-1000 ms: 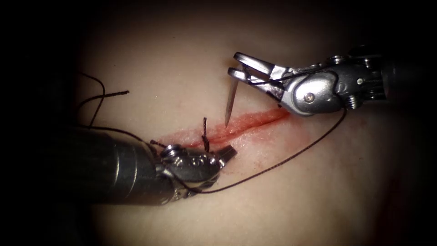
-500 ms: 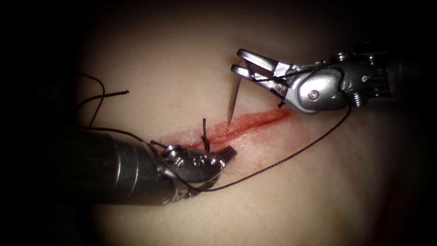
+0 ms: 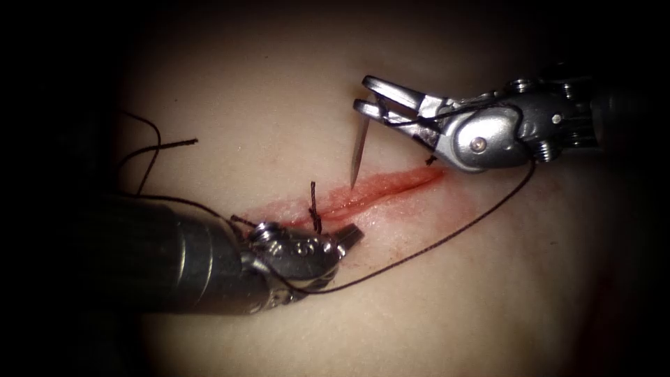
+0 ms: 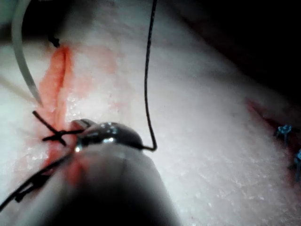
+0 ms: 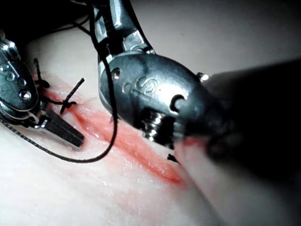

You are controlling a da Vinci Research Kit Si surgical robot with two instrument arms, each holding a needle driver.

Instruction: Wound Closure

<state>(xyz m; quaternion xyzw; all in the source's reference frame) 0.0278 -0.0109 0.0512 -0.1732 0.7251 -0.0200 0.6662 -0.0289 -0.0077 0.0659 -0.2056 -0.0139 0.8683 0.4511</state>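
Note:
The right tool [image 3: 368,95] is shut on the curved needle [image 3: 359,153] near its back end. The needle hangs point down, free of the tissue [image 3: 279,105], its tip just over the upper lip of the red cut [image 3: 394,181]. The left tool [image 3: 351,235] lies shut on the tissue just below the cut, beside a tied stitch [image 3: 315,208], with nothing seen between its jaws. Dark thread [image 3: 447,241] sags from the right tool across the tissue to under the left tool. In the left wrist view the needle [image 4: 21,61] stands next to the cut [image 4: 56,80] above the stitch [image 4: 54,134].
A loose thread tail [image 3: 157,143] curls on the tissue at the far left. In the left wrist view a second cut with blue stitches [image 4: 284,132] lies farther off. Red fluid stains the tissue around the cut [image 5: 136,150].
The right tool has shifted slightly to the right with the needle, so the tip sits a little farther right along the cut. The left tool has not moved.

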